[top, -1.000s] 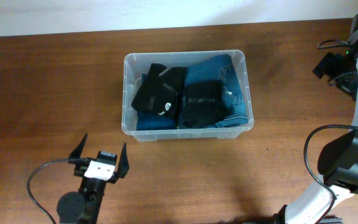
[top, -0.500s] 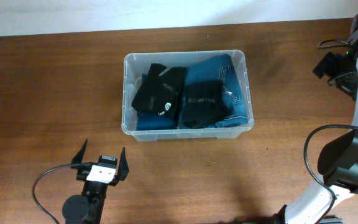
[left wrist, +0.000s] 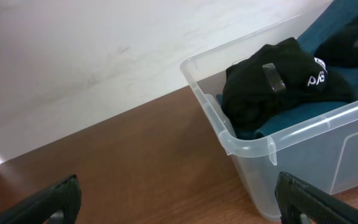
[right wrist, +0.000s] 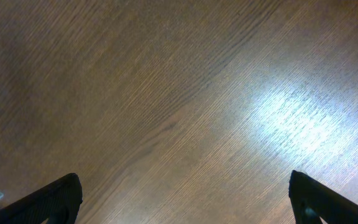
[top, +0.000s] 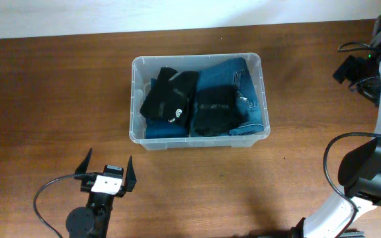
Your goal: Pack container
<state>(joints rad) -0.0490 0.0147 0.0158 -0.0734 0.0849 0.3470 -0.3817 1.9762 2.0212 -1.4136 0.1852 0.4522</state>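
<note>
1. A brown wooden table (top: 45,99) fills the view from above, with a strip of white wall (top: 177,13) along its far edge.
2. The container (top: 197,57), a clear plastic tub, stands upright on the table, nearer the far edge than the front, with its long sides running left to right.
3. Inside it, folded blue jeans (top: 233,76) lie on the right side and reach into the far right corner.
4. A black garment (top: 167,96) with a small white logo lies in the left half on top of more blue cloth (top: 159,129).
5. A 2nd black piece (top: 213,111) lies just beside it in the middle, over the jeans.
6. My left pincer (top: 110,157) hangs over bare wood near the front of the table, well apart from the tub and off its front left corner.
7. Its 2 fingers point toward the far edge and are spread wide, with nothing between them.
8. My left wrist camera shows the tub's near corner, with the black garment behind the clear wall.
9. My right pincer (right wrist: 184,180) is out at the far right of the table, well apart from the tub.
10. Its wrist camera shows wood grain with a bright patch of glare (right wrist: 303,121) and a bit of the tub at the lower left edge. The 2 fingers sit wide apart in the lower corners of that view and grip nothing.
11. A black cable (top: 40,198) loops on the table beside my left arm.
</note>
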